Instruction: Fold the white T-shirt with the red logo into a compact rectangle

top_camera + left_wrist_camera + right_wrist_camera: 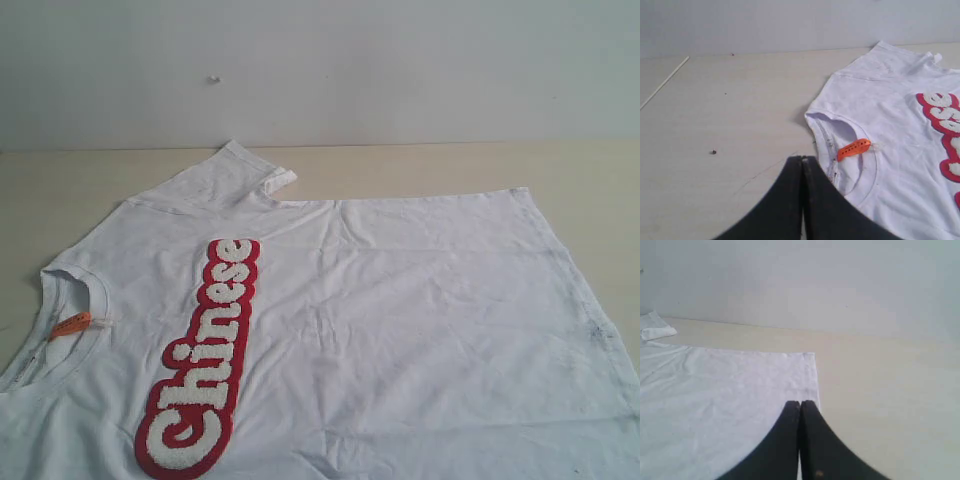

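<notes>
The white T-shirt (pixel 380 320) lies spread flat on the pale table, collar to the left and hem to the right, one sleeve (pixel 235 170) pointing to the back. Its red logo (pixel 205 355) runs across the chest, and the orange neck tag (pixel 70 325) shows inside the collar. Neither gripper appears in the exterior view. My left gripper (pixel 803 159) is shut with nothing in it, well above the table, short of the collar (pixel 832 150) and the tag (pixel 854 148). My right gripper (pixel 800 403) is shut and holds nothing, over the shirt's hem edge (pixel 816 380).
The table (pixel 420 165) shows bare wood behind the shirt and to its left (pixel 730 115). A white wall (pixel 320 70) rises behind the table. A small dark speck (pixel 713 152) lies on the wood left of the collar.
</notes>
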Motion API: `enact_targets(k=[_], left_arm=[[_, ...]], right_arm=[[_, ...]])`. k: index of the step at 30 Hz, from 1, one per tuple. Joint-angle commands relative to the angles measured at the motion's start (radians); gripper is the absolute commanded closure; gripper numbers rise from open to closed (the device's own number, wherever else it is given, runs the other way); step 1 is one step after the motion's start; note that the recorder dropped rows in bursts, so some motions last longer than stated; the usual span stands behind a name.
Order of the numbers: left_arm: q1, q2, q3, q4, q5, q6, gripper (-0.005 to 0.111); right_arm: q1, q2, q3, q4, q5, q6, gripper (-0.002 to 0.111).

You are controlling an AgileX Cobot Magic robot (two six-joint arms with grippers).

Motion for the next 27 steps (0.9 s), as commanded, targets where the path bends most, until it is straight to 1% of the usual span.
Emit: enact_targets(k=[1,3,6,9,11,12,15,17,18,19,20,21,22,23,25,26,27], left_arm=[[0.004,-0.006,0.002,-0.002,-0.098,-0.001,0.107],[0.004,-0.006,0.002,-0.002,-0.204,-0.026,0.107],[0.004,-0.006,0.002,-0.004,-0.382,-0.130,0.107],[0.004,-0.006,0.002,-0.004,-0.537,-0.244,0.107],[0.004,-0.006,0.002,-0.004,-0.625,-0.270,0.107],[0.004,-0.006,0.002,-0.004,-0.713,-0.307,0.107],[0.004,-0.006,0.002,-0.004,-0.815,-0.369,0.107],[0.004,-0.006,0.002,-0.004,-0.923,-0.461,0.107],[0.004,-0.006,0.002,0.013,-0.942,-0.579,0.107],[0.004,-0.006,-0.016,0.034,-0.909,-0.642,0.107],[0.004,-0.006,-0.079,0.128,-0.825,-0.731,0.107],[0.004,-0.005,-0.119,0.215,-0.772,-0.778,0.107],[0.004,0.026,-0.196,0.407,-0.682,-0.890,0.107],[0.004,0.061,-0.258,0.554,-0.634,-1.036,0.107],[0.004,0.141,-0.348,0.783,-0.626,-1.248,0.107],[0.004,0.189,-0.404,0.880,-0.628,-1.326,0.107],[0.004,0.243,-0.455,0.945,-0.628,-1.363,0.107]], right_arm=[[-0.006,-0.005,0.005,0.004,-0.086,-0.002,0.108],[-0.006,-0.005,0.005,0.009,-0.144,-0.002,0.108],[-0.006,-0.005,0.005,0.063,-0.225,0.000,0.108],[-0.006,-0.005,0.005,0.073,-0.347,0.000,0.108],[-0.006,-0.005,0.005,0.078,-0.427,0.025,0.108],[-0.006,-0.005,0.005,0.078,-0.498,0.094,0.108],[-0.006,-0.005,0.005,0.078,-0.589,0.217,0.108],[-0.006,-0.005,0.005,0.078,-0.684,0.271,0.108],[-0.006,-0.005,0.005,0.074,-0.716,0.310,0.108],[-0.006,-0.005,-0.008,0.074,-0.718,0.334,0.108],[-0.006,-0.005,-0.054,0.055,-0.699,0.360,0.108],[-0.006,-0.005,-0.082,0.039,-0.678,0.373,0.108],[-0.006,-0.005,-0.139,-0.010,-0.617,0.396,0.108],[-0.006,-0.001,-0.195,-0.061,-0.559,0.438,0.108],[-0.006,0.040,-0.280,-0.114,-0.467,0.488,0.108],[-0.006,0.066,-0.325,-0.114,-0.443,0.488,0.108],[-0.006,0.096,-0.362,-0.114,-0.426,0.486,0.108]])
